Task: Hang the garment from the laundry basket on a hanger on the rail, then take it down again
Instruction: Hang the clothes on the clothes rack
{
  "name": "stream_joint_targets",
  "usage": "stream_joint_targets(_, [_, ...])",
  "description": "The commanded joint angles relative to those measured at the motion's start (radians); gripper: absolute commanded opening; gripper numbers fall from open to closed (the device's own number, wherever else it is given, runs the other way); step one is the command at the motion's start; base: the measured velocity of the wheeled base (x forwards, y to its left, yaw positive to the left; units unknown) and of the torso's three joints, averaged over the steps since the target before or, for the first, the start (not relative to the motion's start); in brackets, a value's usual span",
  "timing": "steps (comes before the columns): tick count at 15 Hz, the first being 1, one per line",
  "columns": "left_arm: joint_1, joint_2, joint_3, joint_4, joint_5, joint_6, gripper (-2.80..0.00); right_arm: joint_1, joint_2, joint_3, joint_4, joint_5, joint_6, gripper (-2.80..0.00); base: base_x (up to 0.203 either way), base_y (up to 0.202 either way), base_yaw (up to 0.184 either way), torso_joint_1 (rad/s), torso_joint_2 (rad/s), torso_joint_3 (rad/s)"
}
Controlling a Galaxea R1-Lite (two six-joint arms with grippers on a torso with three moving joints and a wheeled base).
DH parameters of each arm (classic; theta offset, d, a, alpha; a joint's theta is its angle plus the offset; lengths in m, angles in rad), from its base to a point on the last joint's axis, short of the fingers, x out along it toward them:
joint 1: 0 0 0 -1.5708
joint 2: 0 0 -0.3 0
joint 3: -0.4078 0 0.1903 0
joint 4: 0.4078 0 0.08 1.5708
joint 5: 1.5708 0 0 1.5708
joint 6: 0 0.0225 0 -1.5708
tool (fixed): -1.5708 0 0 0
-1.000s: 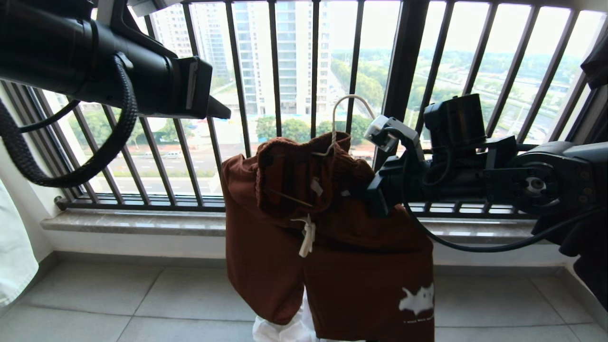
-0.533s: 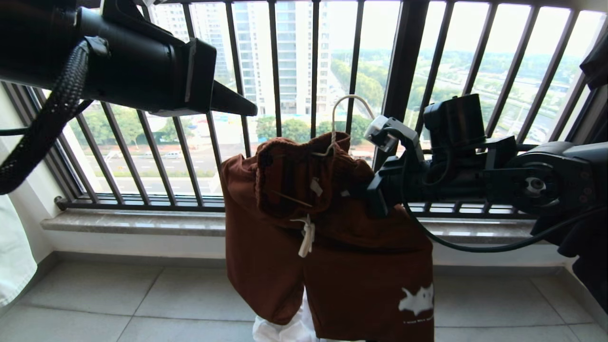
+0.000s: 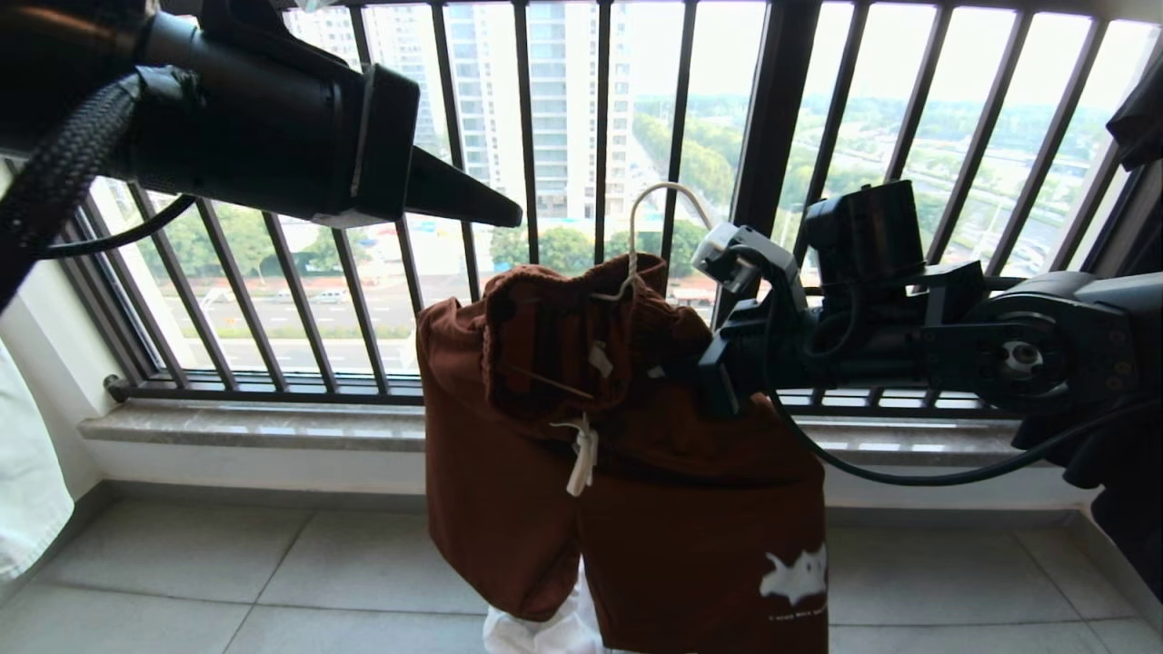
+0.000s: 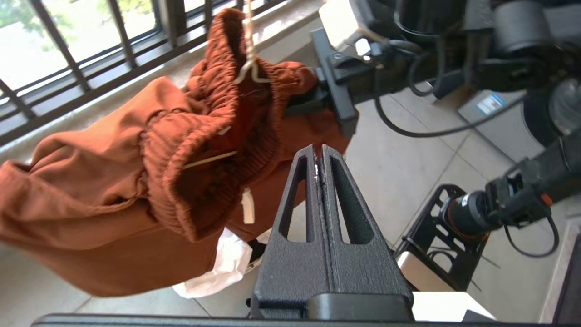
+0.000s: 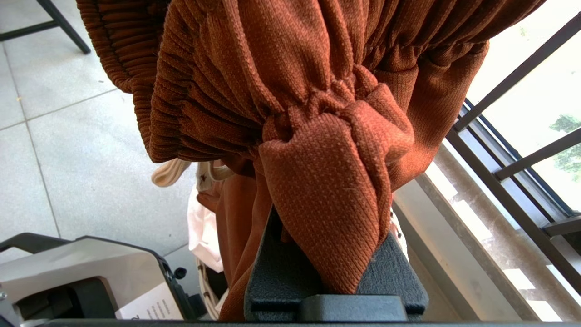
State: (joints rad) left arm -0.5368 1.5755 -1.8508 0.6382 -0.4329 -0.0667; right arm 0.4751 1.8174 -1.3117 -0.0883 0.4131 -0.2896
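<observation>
Left gripper — jaws pressed together, empty — hangs high at the left, its tip aimed at the hanger hook just beside it; the garment droops below, long axis vertical. Right gripper pinches the waistband — nearer the cloth.

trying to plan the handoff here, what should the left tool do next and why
Probably move down to the left side of the shorts' waistband and open there to grip it. The right tool is shut on the shorts at the bunched waistband, with the hanger already inside it, its hook poking up free. The left tool is shut, empty, pointing toward that hook.
</observation>
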Motion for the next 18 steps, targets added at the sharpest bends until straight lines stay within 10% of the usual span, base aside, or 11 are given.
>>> stream_joint_targets(1, [0.018,-0.002,0.017,-0.003,-0.030,0.062,-2.80,0.000,0.000,0.000,-0.001,0.003,-0.002,-2.80,0.000,0.000,0.000,0.000,0.00,0.000])
stream_joint_targets(15, [0.249,-0.063,0.304,0.005,-0.048,0.390,-2.80,-0.001,0.000,0.000,-0.001,0.003,0.001,-2.80,0.000,0.000,0.000,0.000,0.00,0.000])
stream_joint_targets(18, [0.188,-0.122,0.373,0.002,-0.049,0.297,-2.80,-0.003,0.002,-0.007,-0.001,0.003,0.003,-2.80,0.000,0.000,0.000,0.000,0.00,0.000])
